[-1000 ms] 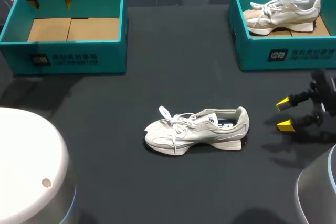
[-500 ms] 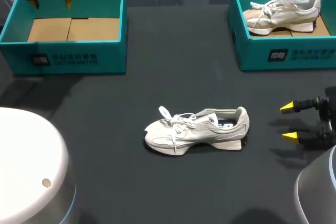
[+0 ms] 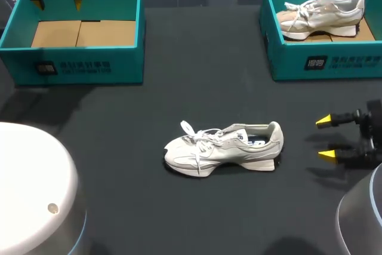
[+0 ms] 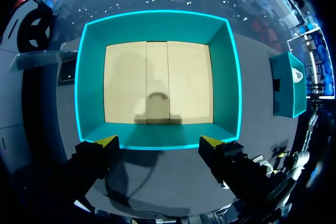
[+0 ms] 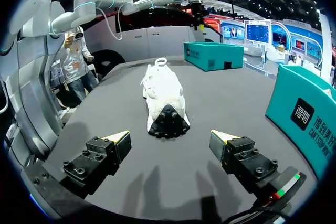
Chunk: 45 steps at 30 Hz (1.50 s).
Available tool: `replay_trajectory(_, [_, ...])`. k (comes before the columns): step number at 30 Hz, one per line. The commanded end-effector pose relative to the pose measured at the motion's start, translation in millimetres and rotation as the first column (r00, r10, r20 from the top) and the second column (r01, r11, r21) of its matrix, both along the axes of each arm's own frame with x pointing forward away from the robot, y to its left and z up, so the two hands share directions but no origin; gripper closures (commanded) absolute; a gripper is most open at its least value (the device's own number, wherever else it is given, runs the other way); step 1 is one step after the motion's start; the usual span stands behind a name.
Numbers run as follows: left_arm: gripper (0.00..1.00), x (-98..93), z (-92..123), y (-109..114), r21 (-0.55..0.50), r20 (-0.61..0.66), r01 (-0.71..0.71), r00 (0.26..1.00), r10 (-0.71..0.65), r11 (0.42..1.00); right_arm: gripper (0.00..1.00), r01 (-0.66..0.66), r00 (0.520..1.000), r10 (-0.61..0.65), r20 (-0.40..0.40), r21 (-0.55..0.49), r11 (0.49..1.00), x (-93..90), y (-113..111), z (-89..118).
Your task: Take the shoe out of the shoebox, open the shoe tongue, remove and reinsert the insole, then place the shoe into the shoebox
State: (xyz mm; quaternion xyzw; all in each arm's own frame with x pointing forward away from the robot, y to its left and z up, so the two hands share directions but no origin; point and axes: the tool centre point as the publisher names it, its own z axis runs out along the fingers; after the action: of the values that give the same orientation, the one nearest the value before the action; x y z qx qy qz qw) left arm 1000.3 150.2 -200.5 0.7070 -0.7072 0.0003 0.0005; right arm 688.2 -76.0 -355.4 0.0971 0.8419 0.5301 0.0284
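Lying upright on its sole mid-table, the pale shoe (image 3: 224,147) is seen with its heel toward the right gripper (image 3: 326,138), whose fingers are spread wide with nothing held, well apart from the heel. The left gripper (image 3: 57,3) is held over the left shoebox (image 3: 77,70) at its far wall, fingers parted, empty. A second shoe (image 3: 322,13) is seated in the right shoebox (image 3: 325,64)

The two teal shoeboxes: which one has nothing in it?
The left shoebox, below the left gripper: only its bare cardboard floor shows. The right shoebox holds a pale shoe.
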Motion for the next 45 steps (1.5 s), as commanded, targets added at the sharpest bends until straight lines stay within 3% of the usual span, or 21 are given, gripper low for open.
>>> replay_trajectory(1, [0.0, -0.2, 0, 0, 0.001, 0.0, 0.0, 1.0, 0.0, 1.0, 0.0, 0.023, 0.999, -0.023, 0.022, 0.014, 1.0, -4.8, 7, -12])
replay_trajectory(17, [0.0, -0.2, 0, 0, 0.001, 0.0, 0.0, 1.0, 0.0, 1.0, 0.0, 0.009, 1.0, -0.01, 0.017, 0.025, 1.0, 7.1, 22, -23])
replay_trajectory(26, [0.0, -0.2, 0, 0, 0.001, 0.0, 0.0, 1.0, 0.0, 1.0, 0.0, 0.002, 1.0, -0.001, -0.01, 0.037, 0.999, 7.9, 47, -36])
replay_trajectory(45, [0.0, -0.2, 0, 0, 0.001, 0.0, 0.0, 1.0, 0.0, 1.0, 0.0, -0.023, 0.999, 0.025, -0.022, 0.076, 0.997, 6.9, 83, -45])
